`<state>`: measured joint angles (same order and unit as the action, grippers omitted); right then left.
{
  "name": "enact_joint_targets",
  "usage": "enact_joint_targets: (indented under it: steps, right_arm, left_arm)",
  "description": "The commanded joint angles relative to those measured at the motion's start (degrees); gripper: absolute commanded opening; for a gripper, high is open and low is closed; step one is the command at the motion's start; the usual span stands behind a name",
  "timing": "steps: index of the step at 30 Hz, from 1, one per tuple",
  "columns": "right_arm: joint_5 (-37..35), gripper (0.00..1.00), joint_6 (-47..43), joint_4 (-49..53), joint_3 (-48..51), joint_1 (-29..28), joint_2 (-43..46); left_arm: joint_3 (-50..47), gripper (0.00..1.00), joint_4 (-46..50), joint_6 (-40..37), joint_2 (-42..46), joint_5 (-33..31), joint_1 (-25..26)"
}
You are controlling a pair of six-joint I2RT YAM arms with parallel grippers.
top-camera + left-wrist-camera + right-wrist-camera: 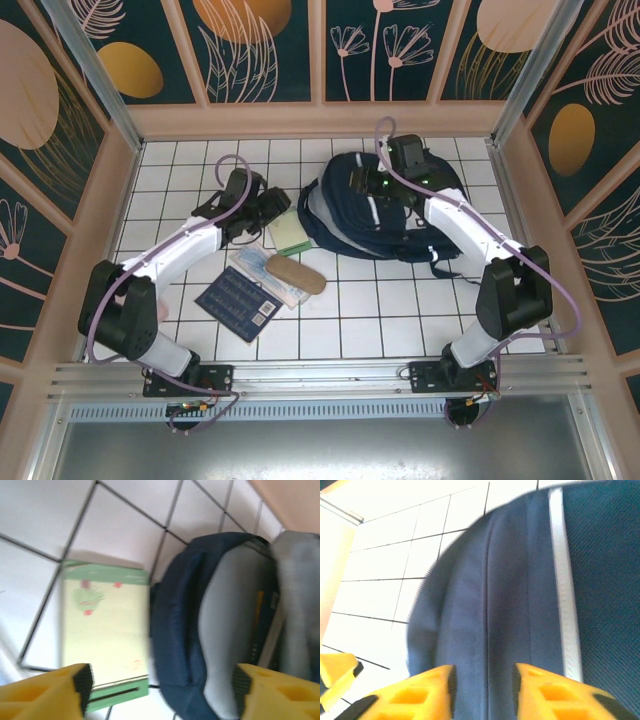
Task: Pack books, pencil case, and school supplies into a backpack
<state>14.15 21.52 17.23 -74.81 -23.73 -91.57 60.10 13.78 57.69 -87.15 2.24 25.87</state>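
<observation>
With left hand (160,692) spread empty, hovering over notebook (105,630) at frame left, just beside backpack (175,630) mouth; with right hand (482,685) parted above backpack. Seemingly packing supplies; next, probably lowering and closing on notebook.

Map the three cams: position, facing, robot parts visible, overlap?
Top external: above and behind the bases, looking down on the tiled table; left arm and right arm both in view.
Left wrist: on the left arm, facing down at the green notebook and open backpack; its yellow jaws at the bottom corners, wide apart.
Right wrist: on the right arm, close over the backpack's navy fabric and white stripe; its yellow jaws at the bottom edge, parted.
Shared: backpack in all three; green notebook in top and left wrist.
</observation>
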Motion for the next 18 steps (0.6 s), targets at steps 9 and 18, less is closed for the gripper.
enact_joint_targets:
  steps: [9, 18]
  right_arm:
    - [-3.9, 0.76, -1.1, -4.2, -3.1, -5.9, -2.7]
    - [-2.6, 0.92, -1.6, -6.8, -6.0, -10.1, -7.1]
  left_arm:
    - [-15.5, 0.31, 16.0, 11.8, 12.0, -0.9, -0.6]
    - [-24.9, 0.27, 19.2, 20.4, 16.5, 1.0, -1.6]
